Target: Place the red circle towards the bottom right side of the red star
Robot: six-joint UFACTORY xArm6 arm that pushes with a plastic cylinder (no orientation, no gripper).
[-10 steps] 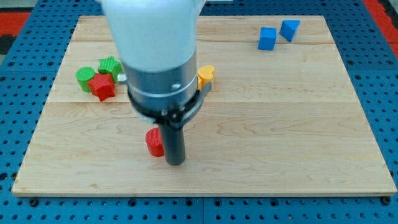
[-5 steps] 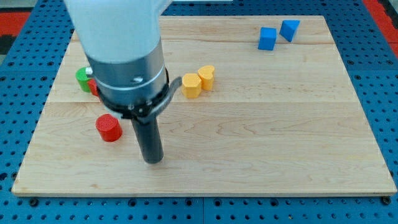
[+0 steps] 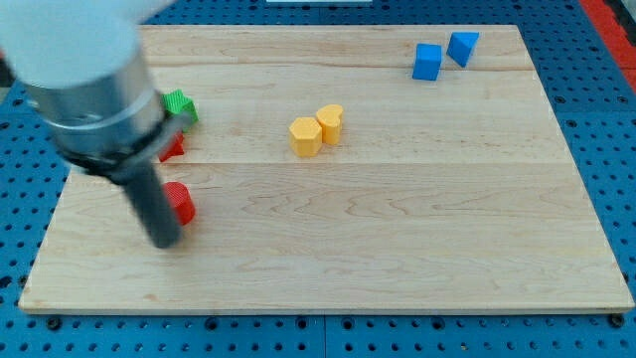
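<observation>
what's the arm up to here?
It is pushing blocks on the wooden board with its rod. My tip sits at the view's left, right beside the red circle, on its lower-left side. The red star lies just above, mostly hidden behind the arm, with a green block above that. Two yellow blocks sit mid-board and two blue blocks at the top right.

I have one view only. It looks down at a slant from the near edge of the board [image 3: 397, 249], close enough that the board fills most of the frame with blue pegboard [image 3: 616, 119] around it; my arm [image 3: 89, 89] looms blurred at the view's left.
</observation>
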